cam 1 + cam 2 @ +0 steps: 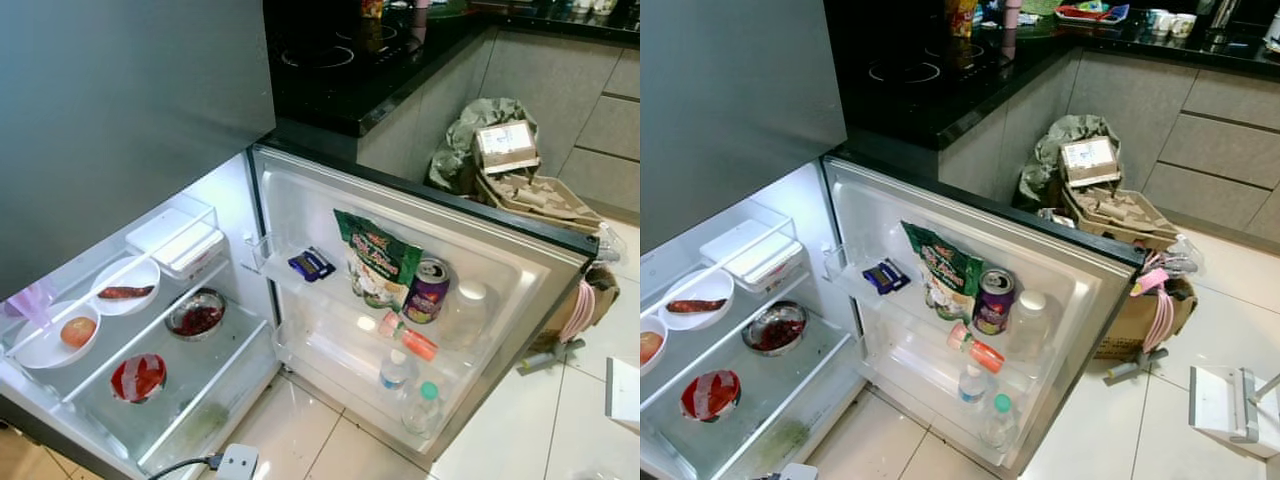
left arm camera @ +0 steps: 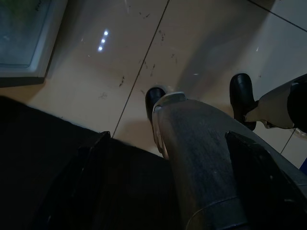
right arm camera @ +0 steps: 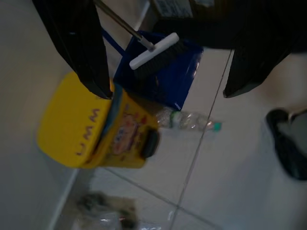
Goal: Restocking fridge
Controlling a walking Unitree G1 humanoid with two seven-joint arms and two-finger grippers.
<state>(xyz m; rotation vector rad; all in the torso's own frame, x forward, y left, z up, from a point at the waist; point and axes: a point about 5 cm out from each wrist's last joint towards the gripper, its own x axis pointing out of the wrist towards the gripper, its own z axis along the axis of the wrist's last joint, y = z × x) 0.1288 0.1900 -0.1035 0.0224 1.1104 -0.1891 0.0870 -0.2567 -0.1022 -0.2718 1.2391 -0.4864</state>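
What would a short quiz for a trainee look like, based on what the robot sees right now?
1. True or false: the fridge door stands open.
2. Beside the green bag on the door shelf stands: A) a can, B) an egg carton, C) a jug.
3. Fill in: the white bowl on the upper fridge shelf holds one round ___ fruit.

Key
1. True.
2. A, the can is right next to the bag.
3. Orange; the fruit lies in the bowl.
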